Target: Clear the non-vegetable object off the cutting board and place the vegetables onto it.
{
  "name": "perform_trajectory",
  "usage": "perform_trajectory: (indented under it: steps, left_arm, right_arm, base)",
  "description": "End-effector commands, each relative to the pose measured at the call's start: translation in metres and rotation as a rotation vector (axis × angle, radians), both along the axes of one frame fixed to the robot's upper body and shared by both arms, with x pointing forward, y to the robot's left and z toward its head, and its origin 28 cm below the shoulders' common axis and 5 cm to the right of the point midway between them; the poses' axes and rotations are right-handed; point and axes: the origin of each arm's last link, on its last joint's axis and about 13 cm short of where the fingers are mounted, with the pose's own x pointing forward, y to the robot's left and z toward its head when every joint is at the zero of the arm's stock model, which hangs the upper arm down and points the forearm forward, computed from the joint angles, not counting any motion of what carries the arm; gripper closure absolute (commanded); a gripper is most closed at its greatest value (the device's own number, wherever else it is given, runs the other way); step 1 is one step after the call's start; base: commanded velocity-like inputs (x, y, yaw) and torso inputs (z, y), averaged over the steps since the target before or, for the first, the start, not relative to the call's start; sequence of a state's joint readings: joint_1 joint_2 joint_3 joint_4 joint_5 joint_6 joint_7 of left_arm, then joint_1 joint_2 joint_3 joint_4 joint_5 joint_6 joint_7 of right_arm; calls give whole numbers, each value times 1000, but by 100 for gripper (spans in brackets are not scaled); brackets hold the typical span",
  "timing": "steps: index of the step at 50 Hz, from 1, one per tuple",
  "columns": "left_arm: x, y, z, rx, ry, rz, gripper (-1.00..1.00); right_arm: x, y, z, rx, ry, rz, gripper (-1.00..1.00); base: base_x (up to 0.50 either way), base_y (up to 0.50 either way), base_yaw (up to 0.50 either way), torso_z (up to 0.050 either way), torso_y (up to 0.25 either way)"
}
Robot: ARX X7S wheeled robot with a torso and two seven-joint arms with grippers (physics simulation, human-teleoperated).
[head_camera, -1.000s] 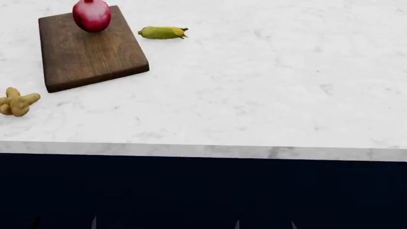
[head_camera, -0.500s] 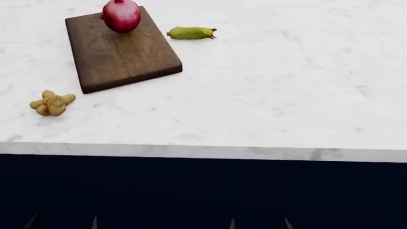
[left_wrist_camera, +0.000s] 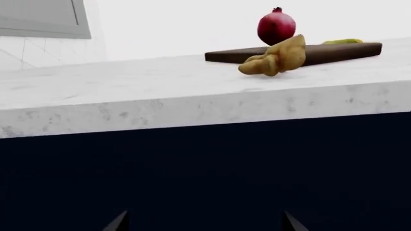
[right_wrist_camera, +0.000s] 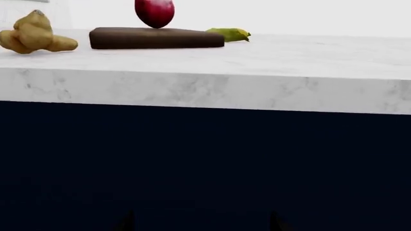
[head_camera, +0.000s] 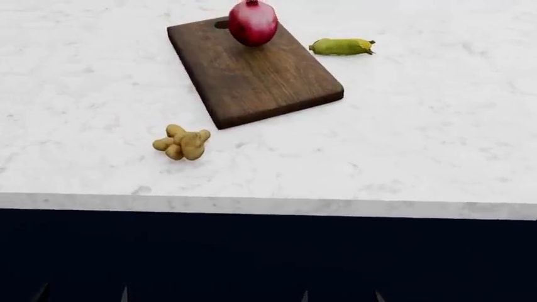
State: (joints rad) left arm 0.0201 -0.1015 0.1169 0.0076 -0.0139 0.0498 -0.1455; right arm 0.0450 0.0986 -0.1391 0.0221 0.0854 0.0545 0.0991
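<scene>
While nothing had yet been grasped, the first step was judged to be in hand: reaching the fruit (head_camera: 253, 22), which stood on the far end of the board (head_camera: 256, 74). The corn (head_camera: 341, 46) lay just beside the board, the root (head_camera: 182, 143) on the worktop (head_camera: 419, 138) nearer the edge. An arm would need raising above the worktop. Only fingertips (left_wrist_camera: 119, 222) were seen low; each hand's opening could not be told.

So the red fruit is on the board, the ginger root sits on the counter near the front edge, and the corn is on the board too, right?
Not quite: the corn lies on the counter beside the cutting board, not on it, as the head view shows. The red fruit is on the board and the ginger root is on the counter nearer the front edge.
</scene>
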Motion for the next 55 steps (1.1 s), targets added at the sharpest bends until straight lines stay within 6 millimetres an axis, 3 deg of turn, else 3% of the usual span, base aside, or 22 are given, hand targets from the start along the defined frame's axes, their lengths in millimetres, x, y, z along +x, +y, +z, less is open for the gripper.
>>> perform_trajectory:
  steps: [1,16,37,55]
  left_arm:
    - [1,1,1,-16,1,-8,-100]
    - [0,5,12,-10,14,2,-100]
    - [8,8,97,18,-42,-54,-100]
    - [25,13,138,23,-89,-61,-100]
  right_arm:
    - [-4,0,1,2,-21,-10,-100]
    - [-10,1,15,-77,-32,-18,-100]
    - [-13,-8,105,-165,-77,-14,-100]
    - [0,-5,163,-250,-96,19,-100]
  base:
    - [39,332,0,0,0]
    - [0,0,0,0,0]
    - [0,0,0,0,0]
    - [0,0,0,0,0]
